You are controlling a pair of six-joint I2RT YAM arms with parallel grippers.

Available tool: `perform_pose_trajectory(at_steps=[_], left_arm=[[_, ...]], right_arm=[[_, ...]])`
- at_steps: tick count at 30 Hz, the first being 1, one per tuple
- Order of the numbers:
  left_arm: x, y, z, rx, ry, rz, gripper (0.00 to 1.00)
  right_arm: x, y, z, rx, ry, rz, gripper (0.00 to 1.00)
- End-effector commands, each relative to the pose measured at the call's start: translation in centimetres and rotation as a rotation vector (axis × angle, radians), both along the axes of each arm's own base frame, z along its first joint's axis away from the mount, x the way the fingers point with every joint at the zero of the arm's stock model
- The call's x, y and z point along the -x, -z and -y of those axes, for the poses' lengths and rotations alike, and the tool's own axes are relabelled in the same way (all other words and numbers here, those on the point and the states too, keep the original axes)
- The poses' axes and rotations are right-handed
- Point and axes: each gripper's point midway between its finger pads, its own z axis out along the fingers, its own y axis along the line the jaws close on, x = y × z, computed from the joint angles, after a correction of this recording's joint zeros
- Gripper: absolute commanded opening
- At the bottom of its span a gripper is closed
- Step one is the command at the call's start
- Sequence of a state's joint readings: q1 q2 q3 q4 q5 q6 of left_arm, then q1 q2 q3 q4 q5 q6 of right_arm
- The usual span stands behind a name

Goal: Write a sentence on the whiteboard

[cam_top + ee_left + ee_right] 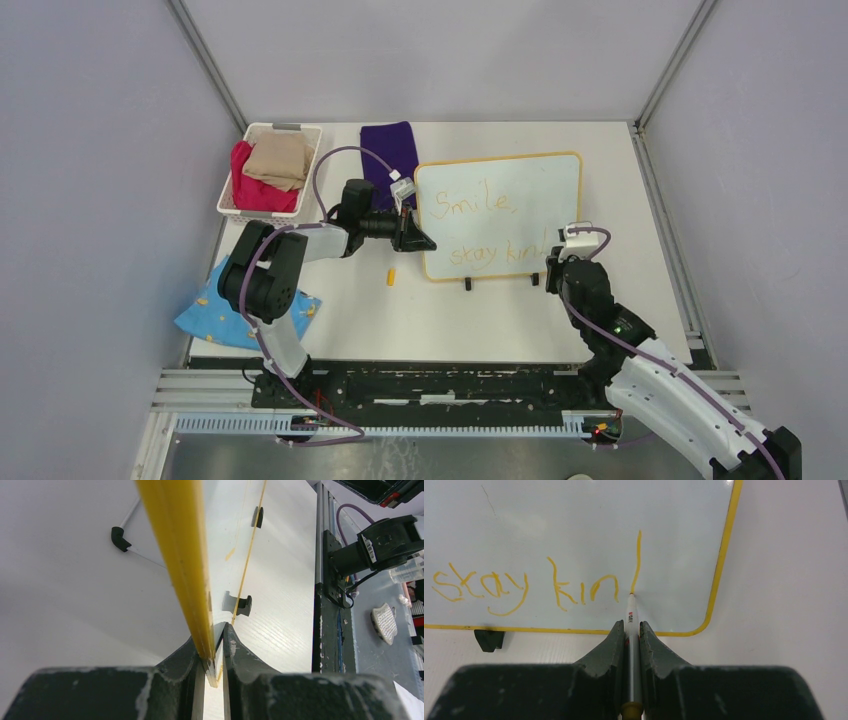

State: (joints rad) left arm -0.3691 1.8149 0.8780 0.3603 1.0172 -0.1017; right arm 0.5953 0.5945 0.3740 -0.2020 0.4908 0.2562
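Between right fingers (610, 647), marker (632, 625) gripped, tip on whiteboard (574, 530), left fingers (242, 657) clamping whiteboard's edge

On the whiteboard (545, 185), centre of the top view, the sentence (470, 205) in orange-yellow handwriting reads "Smile," on its upper line. In the right wrist view the lower line reads "stay kin", then one upright stroke. The marker (630, 622) carries red print too small to read.

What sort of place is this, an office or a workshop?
Probably a robot lab test booth: two arms bolted to a metal rail, plain walls boxing in the table, props like a whiteboard and basket.
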Motion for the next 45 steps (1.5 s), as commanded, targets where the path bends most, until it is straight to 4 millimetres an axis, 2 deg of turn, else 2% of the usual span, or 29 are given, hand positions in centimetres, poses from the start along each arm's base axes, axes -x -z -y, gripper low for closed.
perform_pose_trajectory(at_steps=[1, 15, 23, 30, 45], left_arm=[[1.8, 8.6, -2.0, -0.277, -0.070, -0.081, 0.02], [1.8, 8.7, -2.1, -0.278, -0.072, -0.082, 0.02], [1.8, 8.7, -2.1, -0.279, -0.072, -0.083, 0.02], [1.7, 8.7, -2.1, -0.280, -0.073, -0.083, 0.02], [1.7, 8.7, -2.1, -0.280, -0.071, -0.081, 0.02]], right_arm=[[-1.4, -3.7, -0.2, -0.043, 0.023, 0.107, 0.00], [-1.4, -3.0, -1.2, -0.060, -0.024, 0.093, 0.00], [-0.3, -0.4, -1.4, -0.067, -0.050, 0.034, 0.00], [0.6, 1.5, -0.6, -0.042, -0.037, -0.015, 0.00], [0.8, 1.1, 0.7, -0.013, 0.020, -0.009, 0.00]])
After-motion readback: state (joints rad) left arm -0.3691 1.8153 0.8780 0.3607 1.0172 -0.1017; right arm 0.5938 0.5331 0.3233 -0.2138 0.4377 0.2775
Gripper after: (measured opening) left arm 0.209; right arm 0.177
